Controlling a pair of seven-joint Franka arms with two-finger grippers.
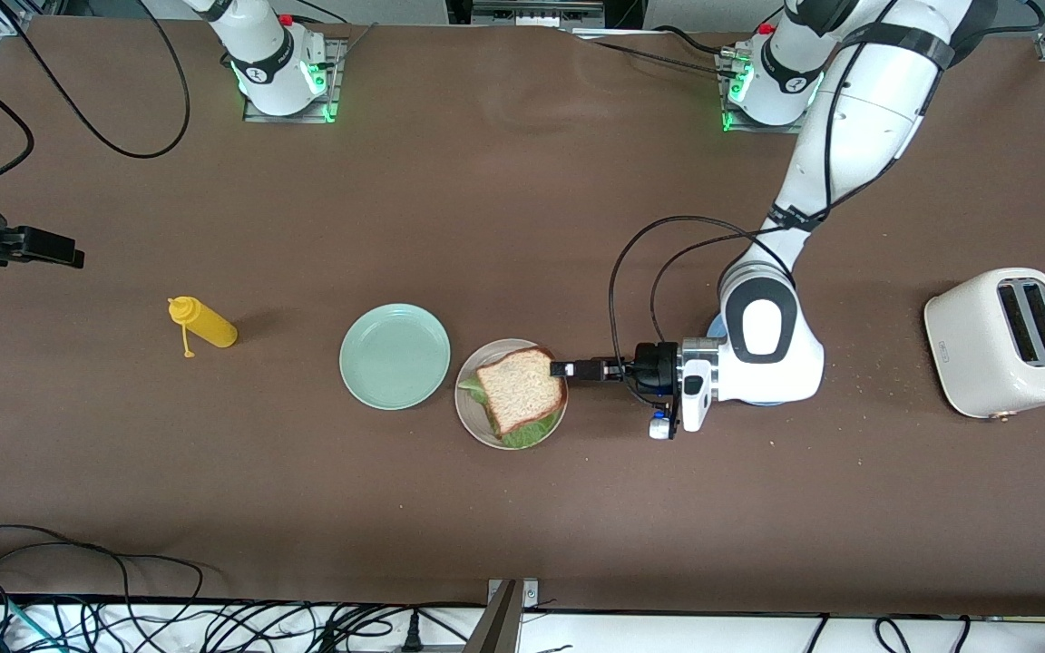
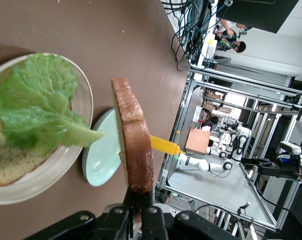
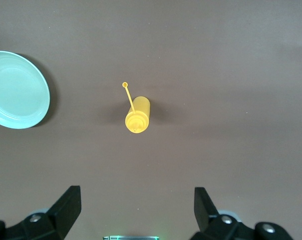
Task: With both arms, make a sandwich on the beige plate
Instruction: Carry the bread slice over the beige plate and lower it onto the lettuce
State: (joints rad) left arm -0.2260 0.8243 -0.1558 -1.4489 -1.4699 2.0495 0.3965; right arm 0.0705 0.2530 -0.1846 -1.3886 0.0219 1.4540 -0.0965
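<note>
The beige plate point(image 1: 466, 415) lies near the table's middle, beside a mint-green plate. On it lie a bread slice point(image 2: 10, 160) and a crinkly green lettuce leaf point(image 1: 522, 436) on top of that. My left gripper point(image 1: 564, 369) is shut on the crust edge of a second brown bread slice point(image 1: 521, 390) and holds it over the lettuce and plate. In the left wrist view this slice point(image 2: 133, 145) shows edge-on above the gripper point(image 2: 139, 194), lifted off the lettuce point(image 2: 35, 105) and plate point(image 2: 84, 102). My right gripper point(image 3: 136, 192) is open and empty, high over the yellow bottle, at the left edge of the front view.
The mint-green plate point(image 1: 394, 355) lies just beside the beige plate toward the right arm's end. A yellow squeeze bottle point(image 1: 202, 324) lies farther that way. A white toaster point(image 1: 1003, 340) stands at the left arm's end. A blue plate point(image 1: 714, 326) shows under the left arm's wrist.
</note>
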